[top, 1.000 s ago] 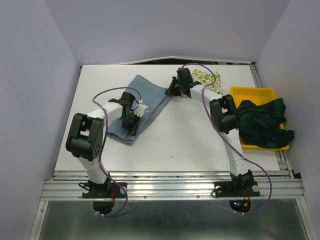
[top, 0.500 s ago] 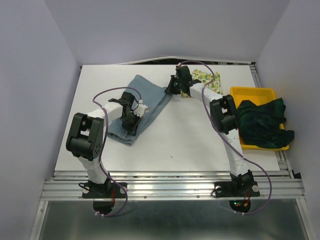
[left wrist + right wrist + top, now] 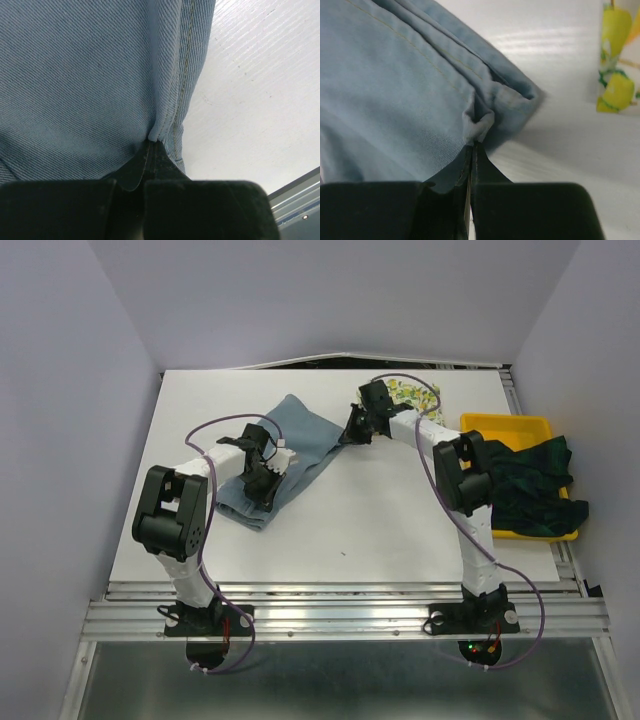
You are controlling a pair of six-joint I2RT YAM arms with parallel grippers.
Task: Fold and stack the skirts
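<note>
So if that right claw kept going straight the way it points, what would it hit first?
The right gripper is shut on a corner of the light blue-grey skirt, so it would push into more of that cloth first. The lemon-print skirt lies off to the side, probably out of its line.

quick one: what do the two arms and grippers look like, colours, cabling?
White links, bulky black joint housings, black bases on left arm and right arm. A purple cable loops along each. Matte black flat fingers on left gripper and right gripper.
</note>
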